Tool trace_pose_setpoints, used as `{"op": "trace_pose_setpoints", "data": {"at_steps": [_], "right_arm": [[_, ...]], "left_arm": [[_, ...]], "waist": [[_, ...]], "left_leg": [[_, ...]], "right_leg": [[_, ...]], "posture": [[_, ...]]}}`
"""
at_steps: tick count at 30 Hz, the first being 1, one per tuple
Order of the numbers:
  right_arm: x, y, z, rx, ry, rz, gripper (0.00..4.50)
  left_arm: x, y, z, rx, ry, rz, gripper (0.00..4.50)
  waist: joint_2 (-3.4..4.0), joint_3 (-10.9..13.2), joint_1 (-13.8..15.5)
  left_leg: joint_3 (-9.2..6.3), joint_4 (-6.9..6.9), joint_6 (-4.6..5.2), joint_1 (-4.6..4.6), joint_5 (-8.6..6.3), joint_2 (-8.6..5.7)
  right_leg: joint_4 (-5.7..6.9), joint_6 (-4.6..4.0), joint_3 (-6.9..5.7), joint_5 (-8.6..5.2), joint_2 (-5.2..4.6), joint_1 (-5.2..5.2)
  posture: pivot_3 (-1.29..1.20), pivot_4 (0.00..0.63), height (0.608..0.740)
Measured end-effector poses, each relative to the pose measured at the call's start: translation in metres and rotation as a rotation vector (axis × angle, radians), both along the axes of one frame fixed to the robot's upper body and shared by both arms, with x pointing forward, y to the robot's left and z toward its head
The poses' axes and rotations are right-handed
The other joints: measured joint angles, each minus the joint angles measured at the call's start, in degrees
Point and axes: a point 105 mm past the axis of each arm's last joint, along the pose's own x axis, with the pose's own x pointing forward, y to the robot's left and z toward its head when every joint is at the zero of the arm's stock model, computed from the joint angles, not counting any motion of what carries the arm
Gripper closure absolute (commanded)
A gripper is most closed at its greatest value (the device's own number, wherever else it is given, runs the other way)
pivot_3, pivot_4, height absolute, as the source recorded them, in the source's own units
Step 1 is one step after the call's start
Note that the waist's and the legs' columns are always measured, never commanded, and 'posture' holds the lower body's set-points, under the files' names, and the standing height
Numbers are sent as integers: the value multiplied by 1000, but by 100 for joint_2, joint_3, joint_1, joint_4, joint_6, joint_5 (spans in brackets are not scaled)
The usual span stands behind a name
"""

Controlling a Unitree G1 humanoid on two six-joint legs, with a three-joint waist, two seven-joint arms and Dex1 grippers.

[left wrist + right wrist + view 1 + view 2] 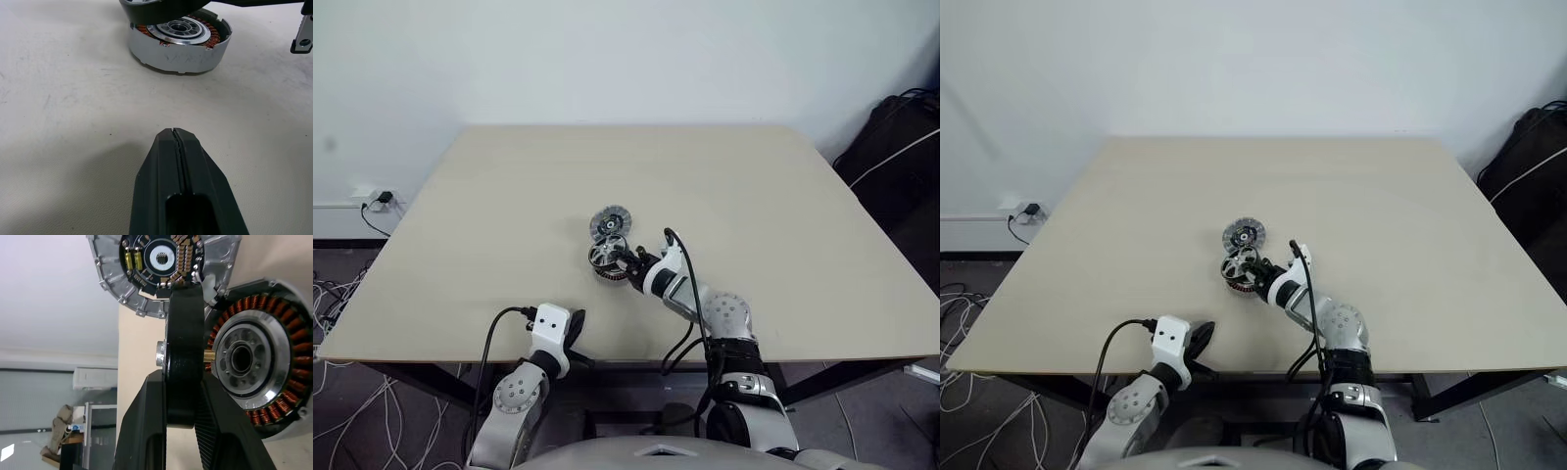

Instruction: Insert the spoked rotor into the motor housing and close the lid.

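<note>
Rotor: spoked rotor (183, 357) is clamped edge-on in right gripper (182, 396), dark rim between the two black fingers, small silver hub stub sticking out one side. Held just over/against the motor housing, not seated flat.
Rotor in head views: shows as a ring w/ thin spokes right at the gripper tip, over the housing, roughly mid-table and a bit toward the robot.
Housing: motor housing (254, 367) sits on the table, open face up; copper windings ring round a silver centre w/ a dark bore. Silver side wall shows in left wrist view (178, 49).
Lid: lid (610, 221) lies flat on the table just beyond the housing, on the far side from the robot, touching or nearly so, can't tell which. Face up shows a dark centre w/ small parts, silvery lugged rim.
R gripper: fingers pinched onto the rotor rim, arm reaching in from the robot's right.
L gripper: left gripper (174, 133) has fingers pressed together, holding nothing, low over the near table edge, pointing toward the housing, well short of it.
Table: table (783, 196) is a pale beige top.
</note>
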Motion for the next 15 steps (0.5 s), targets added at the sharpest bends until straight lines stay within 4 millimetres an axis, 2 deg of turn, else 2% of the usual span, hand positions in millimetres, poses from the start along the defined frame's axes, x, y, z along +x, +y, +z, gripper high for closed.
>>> {"op": "trace_pose_setpoints", "data": {"at_steps": [11, 13, 15], "right_arm": [[0, -2, -5, -11, 16, -5, 4050], [0, -2, -5, -13, 17, -5, 3312], [-1, -2, -6, -16, 19, -4, 2762]], "left_arm": [[0, 0, 0, 0, 0, 1, 4500], [0, 0, 0, 0, 0, 1, 4500], [0, 0, 0, -1, 0, 1, 4500]], "waist": [[1, -1, -1], [1, -1, -1], [1, -1, -1]], "left_leg": [[0, 0, 0, 1, 0, 0], [0, 0, 0, 1, 0, 0], [0, 0, 0, 1, 0, 0]], "right_leg": [[2, 0, 1, 0, -1, 0], [2, 0, 1, 0, -1, 0], [2, 0, 1, 0, -2, 0]], "posture": [[0, 0, 740], [0, 0, 740], [0, 0, 740]]}}
